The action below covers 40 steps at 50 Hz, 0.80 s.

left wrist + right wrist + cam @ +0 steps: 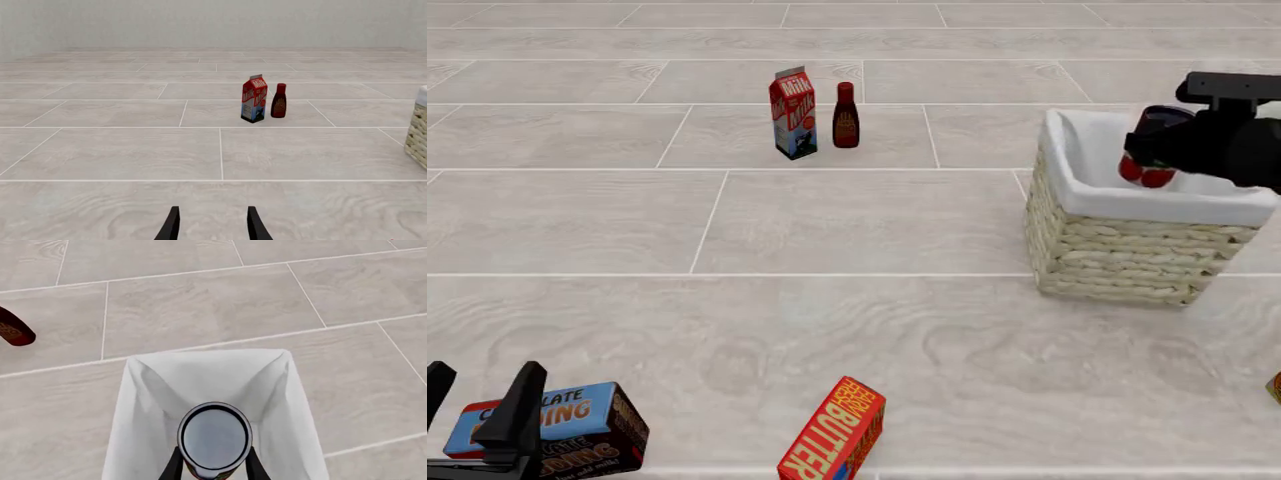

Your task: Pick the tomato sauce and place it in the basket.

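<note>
Pale grey tiled surface, right gripper (213,467) clamped on the tomato sauce (214,437) held over the basket (1121,255) near its rim, left gripper (212,225) open, empty; risk: off-centre release, can clips the rim and topples outside.

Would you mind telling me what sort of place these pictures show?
Likely a simulated grocery-sorting setup, not a real kitchen: a pale tile-patterned surface carries a milk carton, a butter box and a lined wicker basket, over which the right hand holds the tomato sauce.
</note>
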{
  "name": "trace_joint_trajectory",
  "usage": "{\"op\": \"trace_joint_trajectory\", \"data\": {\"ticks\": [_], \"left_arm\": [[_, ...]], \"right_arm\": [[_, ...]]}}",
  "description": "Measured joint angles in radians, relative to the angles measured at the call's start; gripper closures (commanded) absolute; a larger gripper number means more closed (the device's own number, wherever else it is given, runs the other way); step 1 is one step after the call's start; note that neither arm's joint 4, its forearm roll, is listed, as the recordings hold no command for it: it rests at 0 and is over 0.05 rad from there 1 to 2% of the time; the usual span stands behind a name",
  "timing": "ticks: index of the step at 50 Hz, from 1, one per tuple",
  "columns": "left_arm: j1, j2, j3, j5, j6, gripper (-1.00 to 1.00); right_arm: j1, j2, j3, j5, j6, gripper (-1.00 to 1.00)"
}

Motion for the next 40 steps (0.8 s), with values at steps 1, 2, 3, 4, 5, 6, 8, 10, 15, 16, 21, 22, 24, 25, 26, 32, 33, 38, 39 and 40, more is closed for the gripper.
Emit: {"op": "trace_joint_trajectory", "data": {"ticks": [1, 2, 3, 4, 5, 6, 8, 10, 15, 16, 21, 22, 24, 25, 26, 32, 33, 38, 39, 40], "left_arm": [[0.000, 0.000, 0.000, 0.000, 0.000, -1.00], [0.000, 0.000, 0.000, 0.000, 0.000, -1.00], [0.000, 0.000, 0.000, 0.000, 0.000, -1.00], [0.000, 0.000, 0.000, 0.000, 0.000, -1.00], [0.000, 0.000, 0.000, 0.000, 0.000, -1.00], [0.000, 0.000, 0.000, 0.000, 0.000, -1.00], [0.000, 0.000, 0.000, 0.000, 0.000, -1.00], [0.000, 0.000, 0.000, 0.000, 0.000, -1.00], [0.000, 0.000, 0.000, 0.000, 0.000, -1.00], [0.000, 0.000, 0.000, 0.000, 0.000, -1.00], [0.000, 0.000, 0.000, 0.000, 0.000, -1.00], [0.000, 0.000, 0.000, 0.000, 0.000, -1.00], [0.000, 0.000, 0.000, 0.000, 0.000, -1.00], [0.000, 0.000, 0.000, 0.000, 0.000, -1.00], [0.000, 0.000, 0.000, 0.000, 0.000, -1.00], [0.000, 0.000, 0.000, 0.000, 0.000, -1.00], [0.000, 0.000, 0.000, 0.000, 0.000, -1.00], [0.000, 0.000, 0.000, 0.000, 0.000, -1.00], [0.000, 0.000, 0.000, 0.000, 0.000, -1.00], [0.000, 0.000, 0.000, 0.000, 0.000, -1.00]], "right_arm": [[0.000, 0.003, -0.001, -0.001, 0.000, 1.00], [0.000, 0.006, -0.001, -0.002, 0.000, 1.00], [0.000, 0.009, -0.002, -0.003, 0.000, 1.00], [0.000, 0.012, -0.003, -0.004, 0.000, 1.00], [-0.001, 0.015, -0.003, -0.005, 0.000, 1.00], [-0.001, 0.018, -0.004, -0.006, 0.000, 1.00], [-0.001, 0.025, -0.006, -0.008, 0.000, 1.00], [-0.001, 0.032, -0.009, -0.009, -0.001, 1.00], [-0.002, 0.050, -0.015, -0.013, -0.001, 1.00], [-0.003, 0.053, -0.017, -0.014, -0.001, 1.00], [-0.004, 0.071, -0.024, -0.018, -0.001, 1.00], [-0.004, 0.075, -0.026, -0.019, -0.002, 1.00], [-0.004, 0.082, -0.029, -0.020, -0.003, 1.00], [-0.004, 0.086, -0.030, -0.020, -0.004, 1.00], [-0.004, 0.089, -0.032, -0.021, -0.004, 1.00], [-0.004, 0.110, -0.046, -0.021, -0.007, 1.00], [-0.004, 0.113, -0.048, -0.021, -0.007, 1.00], [-0.003, 0.127, -0.059, -0.020, -0.009, 1.00], [-0.002, 0.129, -0.061, -0.020, -0.010, 1.00], [-0.002, 0.131, -0.062, -0.019, -0.011, 1.00]]}}
